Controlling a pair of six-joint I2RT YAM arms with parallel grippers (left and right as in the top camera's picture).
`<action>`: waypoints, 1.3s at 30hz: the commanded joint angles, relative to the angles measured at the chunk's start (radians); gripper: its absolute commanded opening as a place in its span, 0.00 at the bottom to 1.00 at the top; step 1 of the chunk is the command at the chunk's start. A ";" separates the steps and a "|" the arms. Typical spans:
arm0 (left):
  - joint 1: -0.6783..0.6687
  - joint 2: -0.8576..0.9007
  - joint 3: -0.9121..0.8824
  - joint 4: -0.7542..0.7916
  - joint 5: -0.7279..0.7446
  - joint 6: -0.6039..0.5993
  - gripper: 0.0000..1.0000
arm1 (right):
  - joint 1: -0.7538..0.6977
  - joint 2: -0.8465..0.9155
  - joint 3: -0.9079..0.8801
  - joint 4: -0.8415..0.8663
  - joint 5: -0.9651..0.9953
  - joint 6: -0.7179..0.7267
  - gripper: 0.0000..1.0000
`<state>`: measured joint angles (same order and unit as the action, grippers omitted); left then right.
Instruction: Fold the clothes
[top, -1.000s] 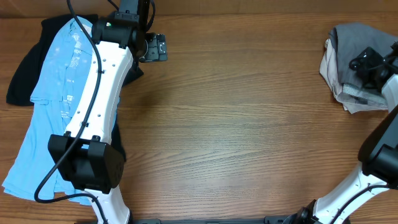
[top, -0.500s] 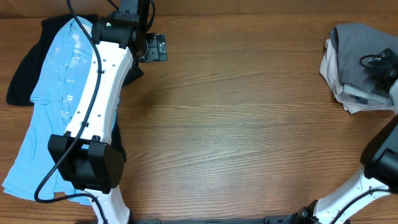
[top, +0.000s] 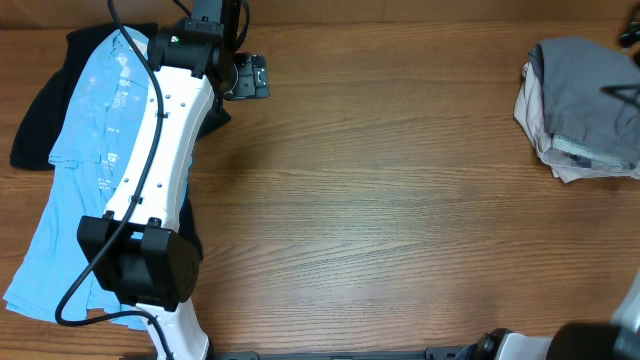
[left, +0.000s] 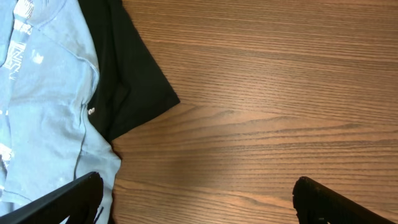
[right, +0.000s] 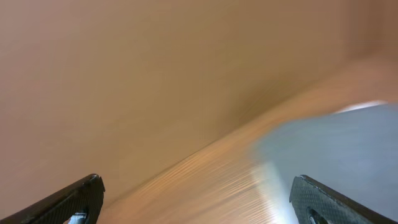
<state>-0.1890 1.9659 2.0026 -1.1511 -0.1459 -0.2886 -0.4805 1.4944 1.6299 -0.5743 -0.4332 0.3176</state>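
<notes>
Left jaws and right jaws stand wide open, both empty; shirt (top: 90, 150) and shorts (top: 590, 90) lie well apart on worktop (top: 400, 200).

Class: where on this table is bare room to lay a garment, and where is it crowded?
Bare: middle of the table, between left arm and grey shorts. Crowded: left, light blue shirt over black shirt; right, shorts on beige garment.

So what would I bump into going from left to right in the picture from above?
Light blue shirt → robot's left arm → bare wooden table → beige garment → grey shorts lying on it.
</notes>
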 joint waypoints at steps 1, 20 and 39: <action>0.005 0.009 -0.005 0.003 0.008 -0.014 1.00 | 0.051 -0.072 0.011 -0.064 -0.492 -0.002 1.00; 0.005 0.009 -0.005 0.003 0.008 -0.014 1.00 | 0.170 -0.123 0.011 -0.226 -0.554 -0.052 1.00; 0.005 0.009 -0.005 0.003 0.008 -0.014 1.00 | 0.393 -0.639 -0.532 -0.020 0.241 -0.192 1.00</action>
<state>-0.1890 1.9659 2.0026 -1.1507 -0.1429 -0.2886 -0.0898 0.9466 1.2346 -0.6456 -0.2535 0.1436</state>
